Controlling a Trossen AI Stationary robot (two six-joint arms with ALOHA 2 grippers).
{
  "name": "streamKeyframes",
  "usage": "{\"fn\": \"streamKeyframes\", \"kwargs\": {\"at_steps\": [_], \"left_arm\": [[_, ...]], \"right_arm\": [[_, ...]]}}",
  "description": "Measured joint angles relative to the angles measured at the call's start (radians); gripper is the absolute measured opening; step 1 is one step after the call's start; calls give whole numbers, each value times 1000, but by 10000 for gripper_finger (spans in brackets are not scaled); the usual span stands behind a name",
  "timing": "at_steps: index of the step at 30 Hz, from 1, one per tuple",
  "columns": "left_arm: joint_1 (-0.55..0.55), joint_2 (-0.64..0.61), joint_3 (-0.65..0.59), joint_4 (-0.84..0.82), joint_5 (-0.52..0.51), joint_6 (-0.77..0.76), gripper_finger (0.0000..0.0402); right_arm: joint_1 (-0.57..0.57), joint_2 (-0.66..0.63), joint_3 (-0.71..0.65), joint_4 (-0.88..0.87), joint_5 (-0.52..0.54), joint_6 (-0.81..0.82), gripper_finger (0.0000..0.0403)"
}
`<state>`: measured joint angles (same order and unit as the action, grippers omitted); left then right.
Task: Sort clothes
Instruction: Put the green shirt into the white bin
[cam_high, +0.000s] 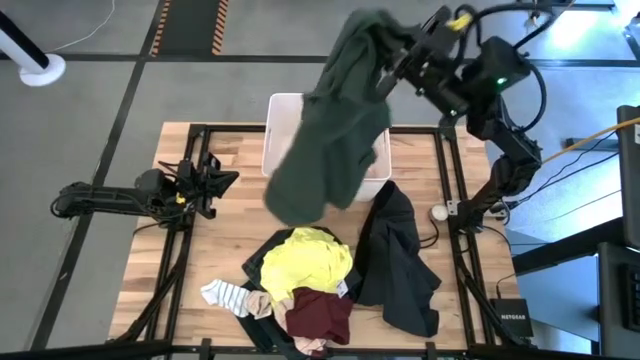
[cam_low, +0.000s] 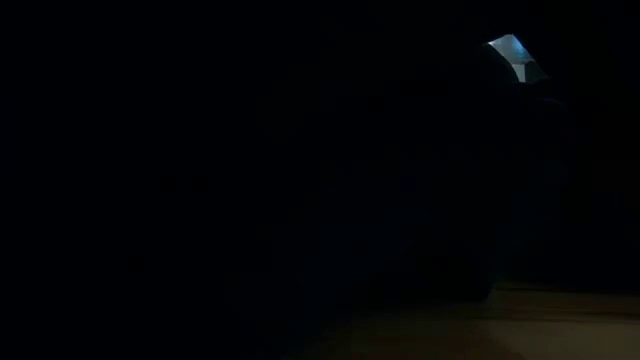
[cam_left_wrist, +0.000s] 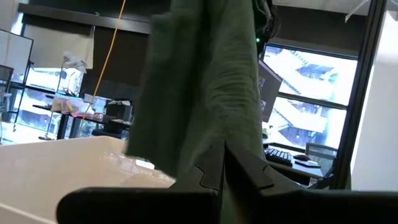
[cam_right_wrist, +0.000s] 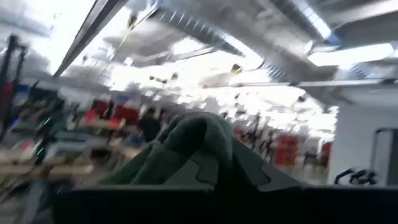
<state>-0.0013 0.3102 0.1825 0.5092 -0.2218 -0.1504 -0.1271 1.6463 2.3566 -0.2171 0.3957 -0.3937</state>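
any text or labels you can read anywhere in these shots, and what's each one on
"NETGEAR" on the small black box lying on the table's right front corner, seen in the high view.
Nothing else is readable: no print shows on the white bin, the dark green garment or the other clothes, the low view is almost all dark, and the room behind both wrist views is too blurred for signs.

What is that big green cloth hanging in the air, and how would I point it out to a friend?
Start at the white bin at the far edge of the wooden table. Above it, the right end effector is shut on a dark green garment that hangs down over the bin. Unlike the yellow, maroon and black clothes lying on the table, it alone is lifted.
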Motion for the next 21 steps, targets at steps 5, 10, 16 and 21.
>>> {"fn": "streamKeyframes", "kwargs": {"at_steps": [5, 10, 16, 21], "left_arm": [[0, 0, 0, 1, 0, -3, 8], [0, 0, 0, 2, 0, -4, 8], [0, 0, 0, 6, 0, 12, 8], [0, 0, 0, 8, 0, 23, 8]], "right_arm": [[-59, -5, 0, 137, -5, -9, 21], [-125, -11, 0, 252, -40, 29, 21], [-184, -3, 2, 236, -96, 142, 21], [-189, 38, 0, 10, -100, 151, 21]]}}
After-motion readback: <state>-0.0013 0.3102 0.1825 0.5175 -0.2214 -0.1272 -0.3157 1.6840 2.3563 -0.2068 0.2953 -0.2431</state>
